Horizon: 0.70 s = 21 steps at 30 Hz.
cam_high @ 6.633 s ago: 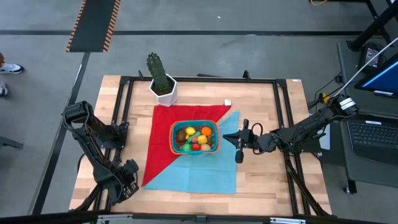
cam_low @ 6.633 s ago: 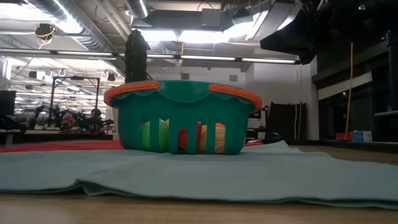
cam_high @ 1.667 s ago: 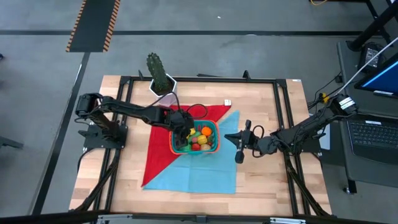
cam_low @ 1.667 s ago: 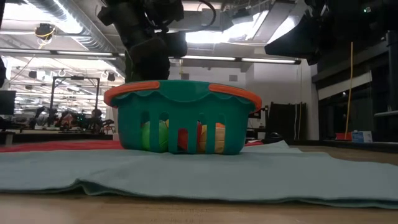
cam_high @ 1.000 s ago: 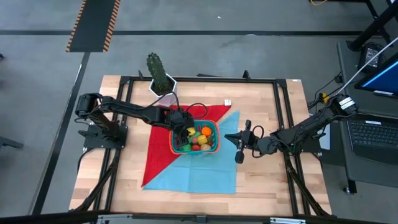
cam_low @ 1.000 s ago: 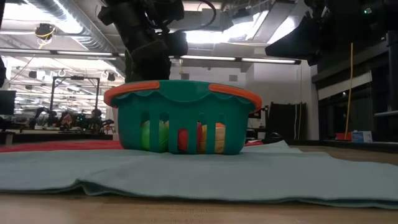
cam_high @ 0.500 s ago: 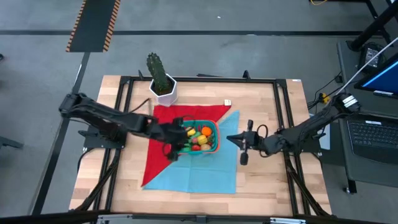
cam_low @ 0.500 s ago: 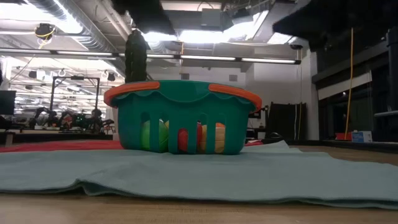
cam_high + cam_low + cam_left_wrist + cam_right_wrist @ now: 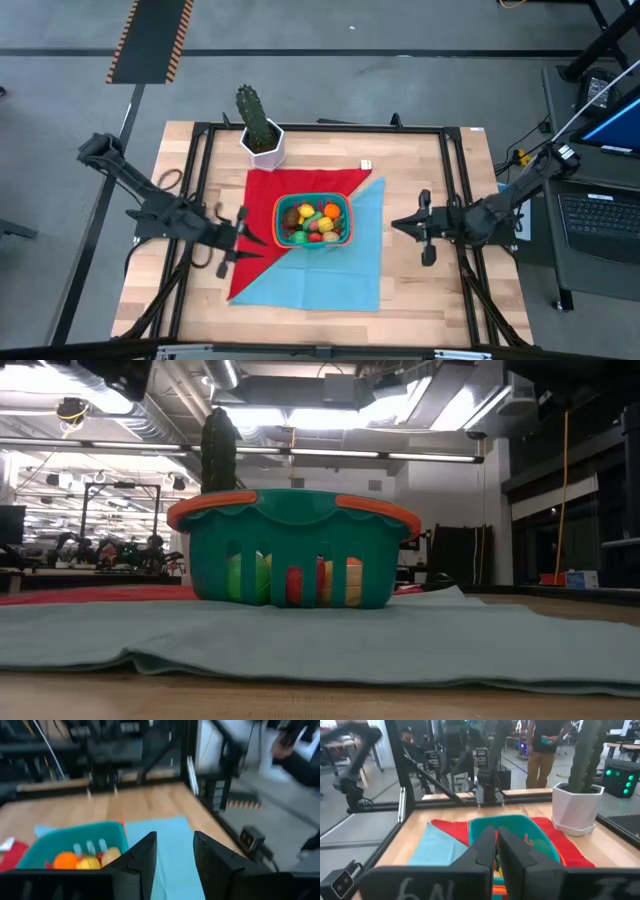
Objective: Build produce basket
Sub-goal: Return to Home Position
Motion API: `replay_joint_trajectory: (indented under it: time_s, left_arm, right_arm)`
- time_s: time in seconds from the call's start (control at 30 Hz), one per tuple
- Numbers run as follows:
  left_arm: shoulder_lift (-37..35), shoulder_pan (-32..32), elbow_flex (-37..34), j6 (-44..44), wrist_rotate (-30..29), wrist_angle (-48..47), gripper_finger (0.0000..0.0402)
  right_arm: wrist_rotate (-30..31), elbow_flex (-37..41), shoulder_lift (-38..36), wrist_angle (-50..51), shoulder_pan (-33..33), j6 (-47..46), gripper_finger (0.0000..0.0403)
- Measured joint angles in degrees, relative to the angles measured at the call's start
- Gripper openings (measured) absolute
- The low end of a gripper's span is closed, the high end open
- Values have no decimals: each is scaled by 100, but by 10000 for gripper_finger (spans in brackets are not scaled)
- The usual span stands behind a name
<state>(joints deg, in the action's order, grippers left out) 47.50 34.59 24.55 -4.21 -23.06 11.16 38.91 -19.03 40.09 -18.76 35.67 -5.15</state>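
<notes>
- High view: the basket (image 9: 313, 221) stands between the two pincers with the produce (image 9: 312, 221) heaped inside it. It rests where a red cloth (image 9: 262, 210) meets a blue cloth (image 9: 345, 272).
- The left gripper (image 9: 240, 237) hangs just beside the basket, over the red cloth's edge. Its arm runs high and stretched from the table's side.
- The right gripper (image 9: 424, 236) is farther from the basket, past the blue cloth and over the bare table (image 9: 440, 160).
- A cactus pot (image 9: 262, 143) stands well beyond both pincers, on the far side of the basket.
- Low view: the basket (image 9: 293, 550) stands on the blue cloth (image 9: 320, 635) with the cactus (image 9: 218, 450) behind it. Neither pincer's fingers show.
- Left wrist view: the left gripper (image 9: 174, 855) has its fingers (image 9: 142, 862) parted by a clear gap and holds nothing. The basket (image 9: 75, 842) lies ahead and off to one side, and the blue cloth (image 9: 170, 832) is straight in front.
- Right wrist view: the right gripper (image 9: 496, 845) has its fingers (image 9: 485, 847) almost together, leaving a thin slit, and grips nothing. The basket (image 9: 540, 834) is directly ahead, partly hidden by the fingers. The cactus pot (image 9: 575, 807) is beyond it, and a person (image 9: 545, 745) stands past the table.
</notes>
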Motion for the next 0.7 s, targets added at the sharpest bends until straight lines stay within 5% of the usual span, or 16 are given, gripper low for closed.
replay_joint_trajectory:
  time_s: [0.3,0.7]
  left_arm:
    - [-1619,-501,-1186,343,377,459,84]
    - [-2101,-2200,-1781,645,1830,437,13]
  right_arm:
    - [-15,168,-983,521,1,162,26]
    - [48,166,-2549,2003,-32,396,26]
